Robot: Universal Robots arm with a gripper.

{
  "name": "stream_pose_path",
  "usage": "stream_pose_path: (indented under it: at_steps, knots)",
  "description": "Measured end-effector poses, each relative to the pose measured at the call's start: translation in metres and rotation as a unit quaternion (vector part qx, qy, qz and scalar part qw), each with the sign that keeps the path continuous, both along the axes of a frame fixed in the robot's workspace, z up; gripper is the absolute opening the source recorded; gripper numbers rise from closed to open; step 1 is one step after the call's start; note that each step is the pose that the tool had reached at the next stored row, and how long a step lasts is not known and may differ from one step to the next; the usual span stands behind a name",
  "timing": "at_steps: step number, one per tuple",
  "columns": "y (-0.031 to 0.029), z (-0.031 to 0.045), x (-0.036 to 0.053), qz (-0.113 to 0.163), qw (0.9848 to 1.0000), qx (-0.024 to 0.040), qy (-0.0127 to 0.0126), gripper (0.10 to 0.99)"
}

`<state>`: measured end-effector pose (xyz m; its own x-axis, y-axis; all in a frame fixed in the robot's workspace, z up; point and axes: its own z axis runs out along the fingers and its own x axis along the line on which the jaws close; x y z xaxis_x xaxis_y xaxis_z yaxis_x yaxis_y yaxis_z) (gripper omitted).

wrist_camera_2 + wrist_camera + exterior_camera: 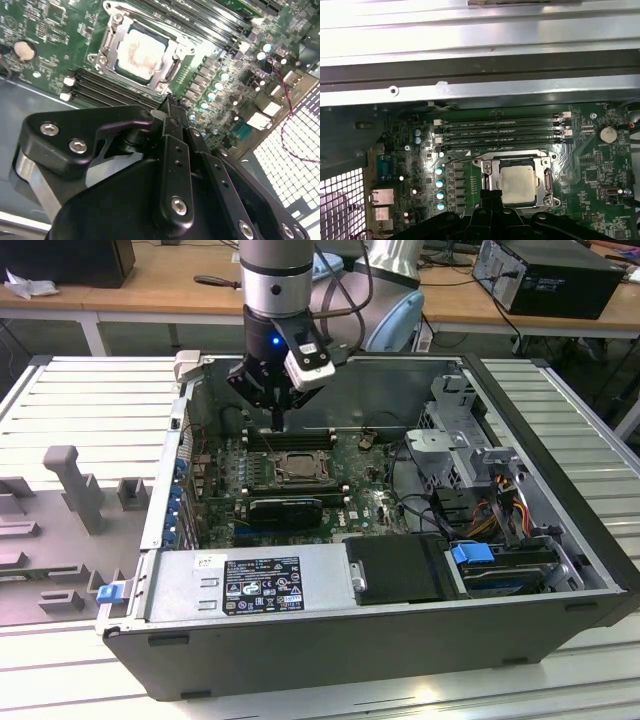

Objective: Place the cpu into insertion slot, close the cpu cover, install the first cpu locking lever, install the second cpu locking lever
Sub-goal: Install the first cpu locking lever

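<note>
You're inside an open computer case (350, 660) on a slatted counter (90, 400). The cpu (519, 184) sits in the insertion slot (272, 478), centre of the exterior view, cpu cover (487, 172) down around it. Your jaws hang pressed together, empty, near the slot's edge; case walls ring the motherboard (600, 170).

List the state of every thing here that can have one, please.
chip, seated face up, framed by the cover.
cover, lowered flat around the chip.
claw, shut, holding nothing, tips close to the cover.
computer case, open, insides exposed.
</note>
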<state>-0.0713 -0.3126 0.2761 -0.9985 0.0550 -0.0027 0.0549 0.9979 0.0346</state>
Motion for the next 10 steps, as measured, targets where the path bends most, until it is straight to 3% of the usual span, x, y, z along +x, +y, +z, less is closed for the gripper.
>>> stream_pose_path:
  at_steps: [4,5,10]
  knots:
    - [0.0,-0.0039,0.0,0.044,0.999,0.0,0.0,0.106]
    - [0.0,-0.0063,-0.0036,0.05,0.9987,0.0,-0.0001,0.106]
    - [0.0003,-0.0105,-0.0362,0.05,0.9988,-0.0001,-0.0015,0.106]
